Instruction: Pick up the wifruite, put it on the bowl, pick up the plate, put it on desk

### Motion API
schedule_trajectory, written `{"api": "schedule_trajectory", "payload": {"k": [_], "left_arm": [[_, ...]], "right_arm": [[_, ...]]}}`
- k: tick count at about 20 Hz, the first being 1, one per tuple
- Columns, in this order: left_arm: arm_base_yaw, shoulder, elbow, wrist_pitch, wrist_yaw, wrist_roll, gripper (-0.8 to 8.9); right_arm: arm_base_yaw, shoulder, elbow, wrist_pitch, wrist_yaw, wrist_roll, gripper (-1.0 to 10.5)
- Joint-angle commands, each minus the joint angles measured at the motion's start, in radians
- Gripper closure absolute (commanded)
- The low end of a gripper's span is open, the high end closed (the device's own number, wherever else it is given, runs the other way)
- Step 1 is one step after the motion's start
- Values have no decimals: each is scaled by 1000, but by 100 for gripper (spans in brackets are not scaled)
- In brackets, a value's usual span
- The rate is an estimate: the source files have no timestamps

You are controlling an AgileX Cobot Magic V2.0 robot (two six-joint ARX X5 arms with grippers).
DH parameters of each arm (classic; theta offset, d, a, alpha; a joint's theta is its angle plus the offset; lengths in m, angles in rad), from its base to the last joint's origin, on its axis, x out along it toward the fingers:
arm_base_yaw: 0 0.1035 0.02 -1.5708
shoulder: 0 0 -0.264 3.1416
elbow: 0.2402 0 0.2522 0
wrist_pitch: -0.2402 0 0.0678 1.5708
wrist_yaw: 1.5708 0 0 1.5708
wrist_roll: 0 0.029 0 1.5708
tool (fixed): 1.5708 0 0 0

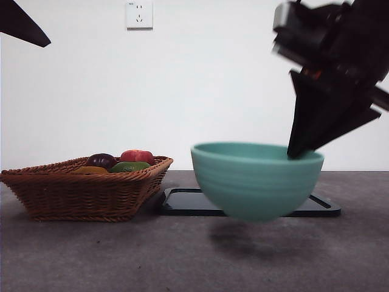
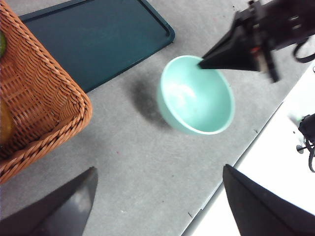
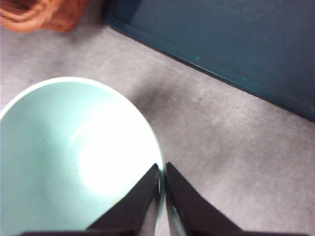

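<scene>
Grey desk; right gripper angled down, clamping bowl rim, bowl aloft.

Right gripper jaws pinched; left gripper agape.

Right gripper: two matte black jaws, wedge-shaped, tapering to narrow tips; blocky black wrist housing above the bowl, with a small orange-red marking and a pale grey upper panel. Left gripper: two broad black triangular jaws, dull finish. Black cable loop beside the right wrist housing.
</scene>
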Motion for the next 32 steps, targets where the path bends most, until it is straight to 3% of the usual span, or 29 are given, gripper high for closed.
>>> {"api": "schedule_trajectory", "payload": {"k": [1,13,17,25,28,32], "left_arm": [[-5,5,15,9,6,13,408],[-5,5,15,9,6,13,408],[-5,5,15,9,6,13,408],[-5,5,15,9,6,13,408],[-5,5,15,9,6,12,408],[-5,5,15,9,6,12,408]], "right_arm": [[26,66,5,26,11,13,935],[77,142,5,67,55,16,922],[80,141,6,68,56,26,690],[79,-23,57,6,110,23,673],[80,-129,101,-69,93,14,673],[80,-266,117,-156,-29,11,673]]}}
